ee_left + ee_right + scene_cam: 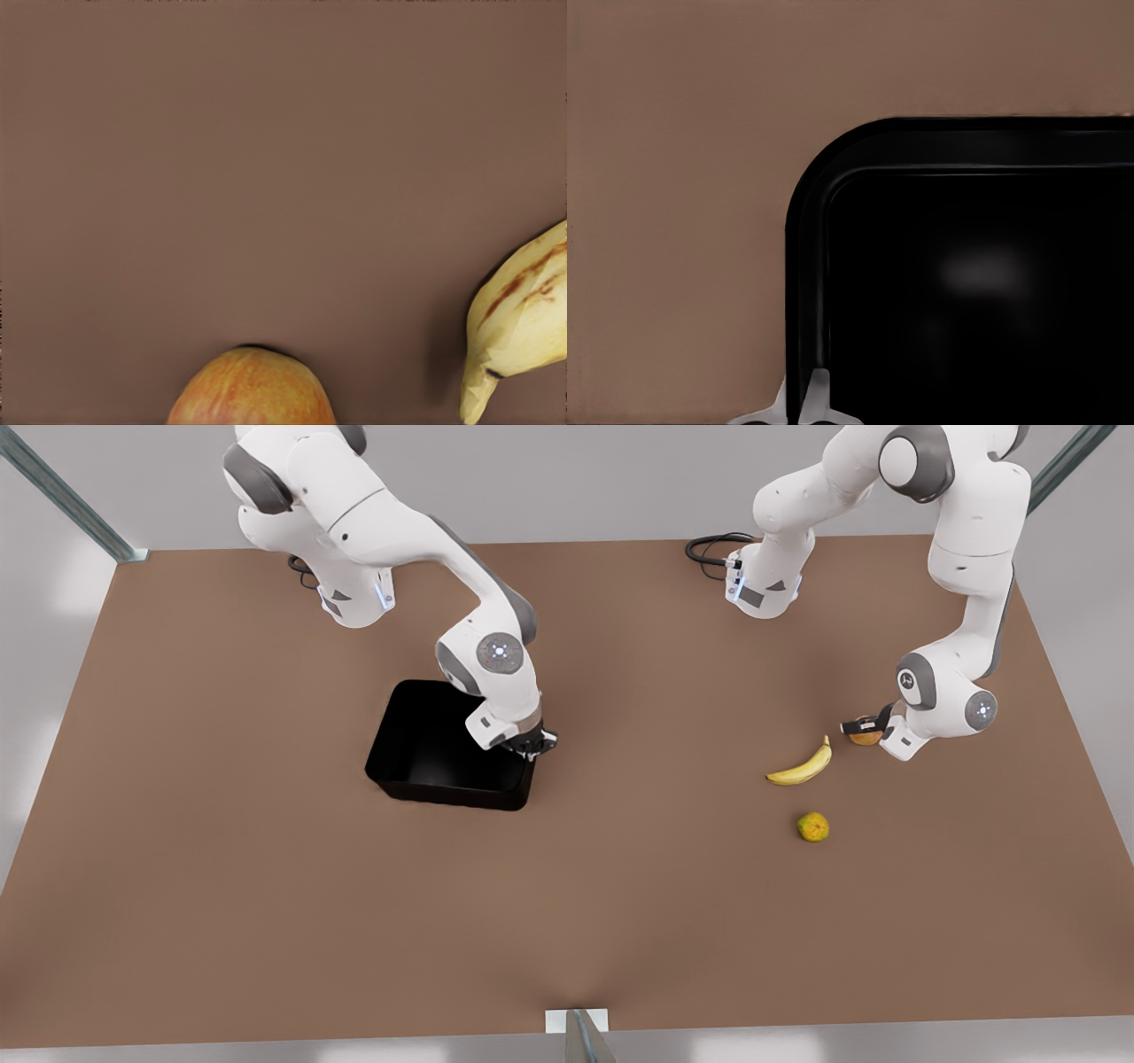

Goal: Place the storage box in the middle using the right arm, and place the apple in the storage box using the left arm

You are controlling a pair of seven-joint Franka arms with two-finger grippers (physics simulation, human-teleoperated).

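Black and glossy, the box sits left of centre in the front view, nothing inside it. Right gripper pinches its wall near 1 rounded corner. Left gripper is at the apple; I cannot tell its finger state. Banana lies just beside the apple. Bare table surrounds them.
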